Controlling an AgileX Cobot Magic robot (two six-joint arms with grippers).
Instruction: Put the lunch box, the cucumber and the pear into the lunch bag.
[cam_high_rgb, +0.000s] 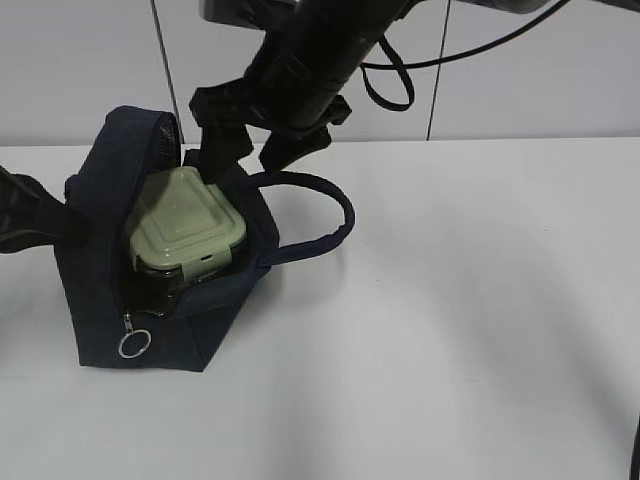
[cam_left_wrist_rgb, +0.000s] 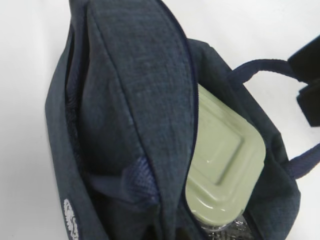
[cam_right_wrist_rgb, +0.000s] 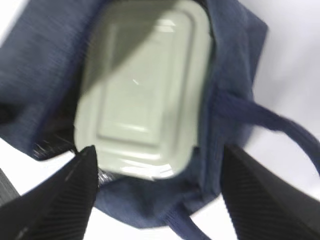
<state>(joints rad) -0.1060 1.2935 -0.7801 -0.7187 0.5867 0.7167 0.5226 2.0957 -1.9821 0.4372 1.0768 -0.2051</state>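
Right wrist view shows my right gripper (cam_right_wrist_rgb: 157, 195) spread wide above the lunch box (cam_right_wrist_rgb: 142, 90), which sits tilted in the lunch bag (cam_high_rgb: 100, 290) near the table's left edge; I'd lift straight, avoiding the handle (cam_high_rgb: 330, 205). Left fingers unseen, presumably closed.

Bright even light, soft shadows; blurred right wrist view, overexposed white tabletop (cam_high_rgb: 480, 330).

Surface: we see a plain white table (cam_high_rgb: 480, 330), matte and evenly lit.
Resting on it: we find the navy lunch bag (cam_high_rgb: 100, 300) at the left, its base flat on the tabletop.
Handle: we see the bag's padded loop handle (cam_high_rgb: 335, 205) arching to the right, above the table.
Back edge: we see the table meeting a pale wall.
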